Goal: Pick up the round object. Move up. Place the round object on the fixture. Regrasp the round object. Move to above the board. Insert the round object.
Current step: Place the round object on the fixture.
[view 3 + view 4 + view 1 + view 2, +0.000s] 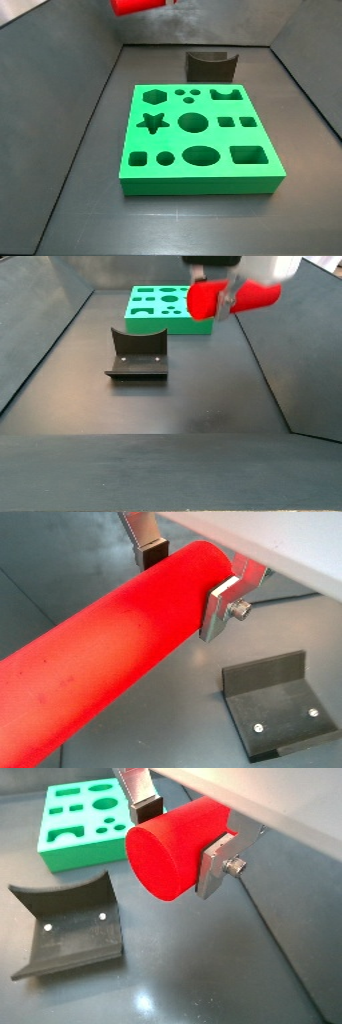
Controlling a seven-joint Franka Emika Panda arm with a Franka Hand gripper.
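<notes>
Two-finger silver metal gripper point(181, 833), pale housing.
Flat silver plate fingers point(222, 604) with dark rectangular pads point(152, 554); round screw head point(242, 610) on one plate; white-grey body above in both wrist views.

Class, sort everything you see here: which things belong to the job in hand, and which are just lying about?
Belonging to the job:
- round object, held off the floor in the gripper
- fixture, on the floor
- board, on the floor

Just lying about:
- nothing visible

No text, label, brand or number can be read in any view. The hand point(183, 836), closed on the round object point(174, 850), carries no marking.
</notes>
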